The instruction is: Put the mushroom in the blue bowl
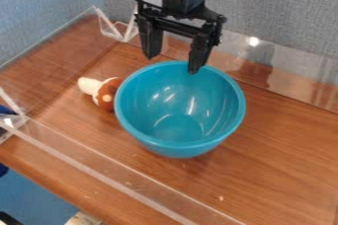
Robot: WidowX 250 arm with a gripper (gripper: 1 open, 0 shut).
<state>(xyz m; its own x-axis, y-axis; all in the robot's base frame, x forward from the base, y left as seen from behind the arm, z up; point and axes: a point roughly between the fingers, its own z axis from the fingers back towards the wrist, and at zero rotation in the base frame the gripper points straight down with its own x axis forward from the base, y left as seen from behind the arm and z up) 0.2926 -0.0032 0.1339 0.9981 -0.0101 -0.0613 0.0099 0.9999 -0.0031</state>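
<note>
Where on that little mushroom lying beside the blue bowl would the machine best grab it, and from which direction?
Probably across the rounded cap of the mushroom, coming straight down from above. It lies on its side on the wooden table, close against the blue bowl's left wall, so a sideways approach from the bowl side is blocked. The open tool already points downward, over the bowl's far rim.

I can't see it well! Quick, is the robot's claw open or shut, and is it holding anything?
Gripper: open, fingers apart, holding nothing. It hangs over the blue bowl's back rim; the mushroom lies on the table beside the bowl.
</note>
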